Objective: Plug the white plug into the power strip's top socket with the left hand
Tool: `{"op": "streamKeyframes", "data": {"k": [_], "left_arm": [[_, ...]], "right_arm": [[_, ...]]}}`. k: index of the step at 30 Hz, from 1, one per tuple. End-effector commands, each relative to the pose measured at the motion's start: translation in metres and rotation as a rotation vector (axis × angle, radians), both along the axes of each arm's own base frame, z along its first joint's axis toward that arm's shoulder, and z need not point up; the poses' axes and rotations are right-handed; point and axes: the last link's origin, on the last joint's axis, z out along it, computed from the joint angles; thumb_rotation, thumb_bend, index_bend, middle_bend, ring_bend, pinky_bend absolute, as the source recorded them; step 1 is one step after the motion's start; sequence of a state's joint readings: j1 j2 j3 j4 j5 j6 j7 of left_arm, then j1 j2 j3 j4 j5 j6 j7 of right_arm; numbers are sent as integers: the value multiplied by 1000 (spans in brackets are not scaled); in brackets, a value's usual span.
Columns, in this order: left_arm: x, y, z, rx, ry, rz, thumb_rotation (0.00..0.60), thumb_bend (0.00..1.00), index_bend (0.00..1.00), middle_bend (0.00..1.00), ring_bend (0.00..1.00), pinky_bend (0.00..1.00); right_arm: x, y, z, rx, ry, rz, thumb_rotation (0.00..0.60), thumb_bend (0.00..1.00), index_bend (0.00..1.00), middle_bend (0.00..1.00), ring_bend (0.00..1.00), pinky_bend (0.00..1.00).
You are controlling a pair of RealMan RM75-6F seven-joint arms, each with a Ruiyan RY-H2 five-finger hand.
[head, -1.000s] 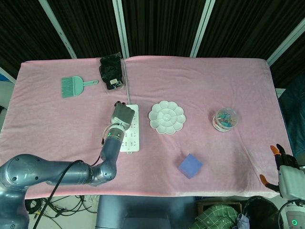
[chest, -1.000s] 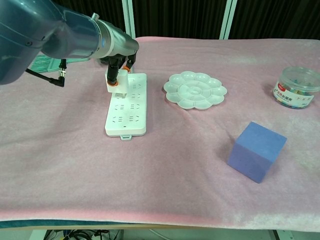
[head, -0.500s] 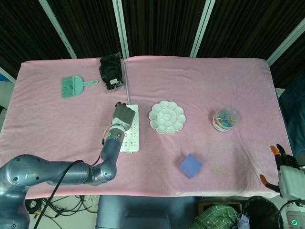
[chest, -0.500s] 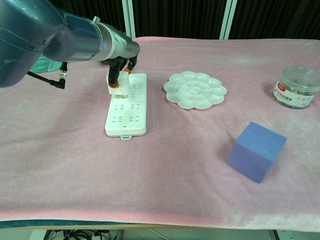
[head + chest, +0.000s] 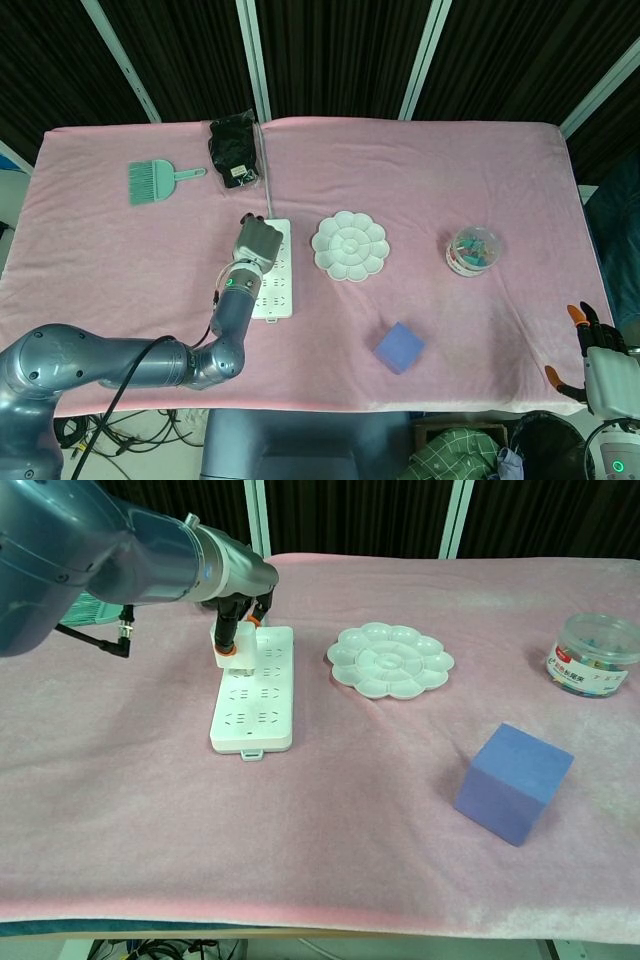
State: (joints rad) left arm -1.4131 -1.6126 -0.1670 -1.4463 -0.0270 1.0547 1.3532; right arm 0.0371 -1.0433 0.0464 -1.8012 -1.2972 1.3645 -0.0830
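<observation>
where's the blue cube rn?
The blue cube sits near the table's front edge, right of centre in both views, in front of the white palette, touching nothing.

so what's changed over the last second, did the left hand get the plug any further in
Hardly anything visibly changed. The left hand holds the white plug over the top end of the power strip, shifted only very slightly; whether the plug went deeper cannot be told. The right hand stayed at the table's near right edge, and the palette, blue block and jar did not move.

Bright, even overhead light, soft faint shadows, sharp focus, no glare, dark backdrop.
</observation>
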Motion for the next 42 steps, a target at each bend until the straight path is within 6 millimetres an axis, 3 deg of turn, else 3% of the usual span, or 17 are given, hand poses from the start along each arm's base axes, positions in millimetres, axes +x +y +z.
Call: {"op": "streamKeyframes", "data": {"k": [1, 42], "left_arm": [[0, 0, 0, 0, 1, 1, 600, 544, 607, 593, 210, 257], [3, -2, -15, -16, 18, 1, 600, 544, 607, 593, 210, 257]], "right_arm": [[0, 0, 0, -1, -1, 0, 600, 190, 3, 18, 151, 107], [0, 0, 0, 3, -8, 1, 600, 190, 3, 18, 151, 106]]}}
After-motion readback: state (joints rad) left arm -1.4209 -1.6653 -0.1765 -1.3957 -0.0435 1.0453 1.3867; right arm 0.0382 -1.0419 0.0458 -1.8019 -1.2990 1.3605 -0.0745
